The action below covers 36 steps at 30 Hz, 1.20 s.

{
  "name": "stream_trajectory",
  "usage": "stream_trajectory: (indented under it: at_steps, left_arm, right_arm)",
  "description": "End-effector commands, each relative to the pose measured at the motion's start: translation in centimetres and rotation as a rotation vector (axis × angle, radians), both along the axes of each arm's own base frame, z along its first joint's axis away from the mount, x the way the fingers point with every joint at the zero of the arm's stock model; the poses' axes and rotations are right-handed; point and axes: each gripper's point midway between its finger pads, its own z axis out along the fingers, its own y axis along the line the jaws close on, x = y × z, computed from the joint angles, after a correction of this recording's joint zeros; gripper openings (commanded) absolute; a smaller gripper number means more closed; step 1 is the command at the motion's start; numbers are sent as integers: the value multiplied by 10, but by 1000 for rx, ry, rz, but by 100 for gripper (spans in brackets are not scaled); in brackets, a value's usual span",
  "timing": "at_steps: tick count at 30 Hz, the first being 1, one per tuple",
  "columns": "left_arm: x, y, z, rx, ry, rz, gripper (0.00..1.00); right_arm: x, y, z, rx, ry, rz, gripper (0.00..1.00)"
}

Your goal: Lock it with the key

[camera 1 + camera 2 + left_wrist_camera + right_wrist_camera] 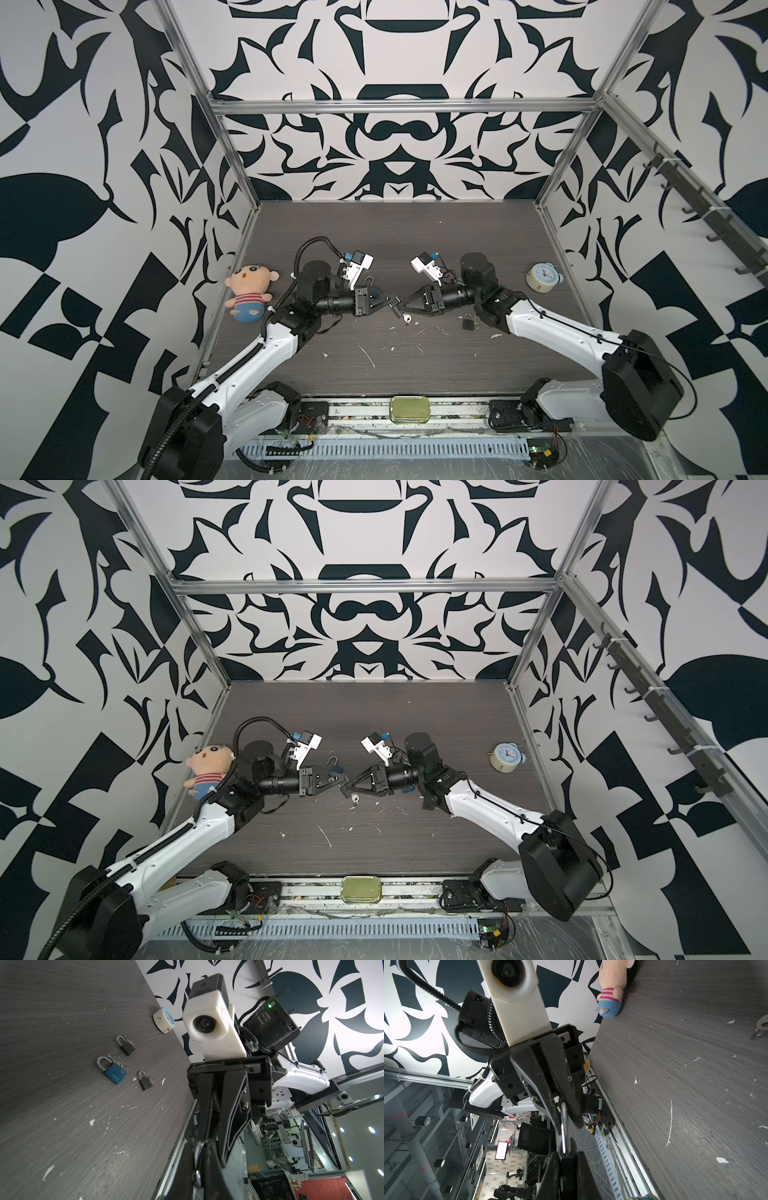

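1. Both arms meet above the middle of the worktop point(374, 232), tip to tip. A small padlock point(566, 1160) is held in the air between them, clear of the surface.
2. The right pincer point(402, 308) is closed almost all the way onto the padlock's dark body. In the right wrist view the body sits between its fingers, and the chrome shackle point(563, 1126) runs out toward the other arm.
3. The left pincer point(390, 302) is clamped tight, its tips pinching the far end of the shackle.
4. In both top views a small silvery piece hangs just below the meeting point. It looks like the key point(408, 319) on its ring. I cannot tell whether it is seated in the keyhole.
5. The step in hand seems to be the two-armed hold of the lock: body in one grip, shackle in the other, ahead of the key turn. Whether the shackle's free leg is home in the body is hidden.
6. The next move likely calls for a straight push along the shackle's line, without twisting it. Then one pincer would have to let go and take the key while the other keeps the body steady. The key is small and dangles freely, so that pinch needs care.
7. A blue padlock point(114, 1073) and a black padlock point(468, 322) lie on the worktop near the right arm, apart from this work.
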Motion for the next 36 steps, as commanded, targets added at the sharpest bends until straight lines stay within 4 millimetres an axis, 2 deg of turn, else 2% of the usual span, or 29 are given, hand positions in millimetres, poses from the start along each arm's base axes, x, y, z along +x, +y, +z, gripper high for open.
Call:
stream_trajectory:
  at_steps: [1, 8, 19, 25, 36]
  left_arm:
    - [-18, 1, -58, 132, 119, -9, 0]
    - [-26, 0, -60, 125, 129, -11, 0]
    - [-53, -15, -62, 129, 147, -39, 0]
    - [-60, -21, -63, 139, 149, -39, 0]
    - [-82, -37, -72, 152, 173, -84, 0]
  right_arm:
    - [8, 0, 95, 254, -247, -33, 0]
    - [18, -3, 96, 256, -247, -77, 0]
    - [36, -5, 85, 209, -283, -147, 0]
    - [43, -5, 79, 175, -310, -175, 0]
    - [57, -8, 85, 184, -342, -235, 0]
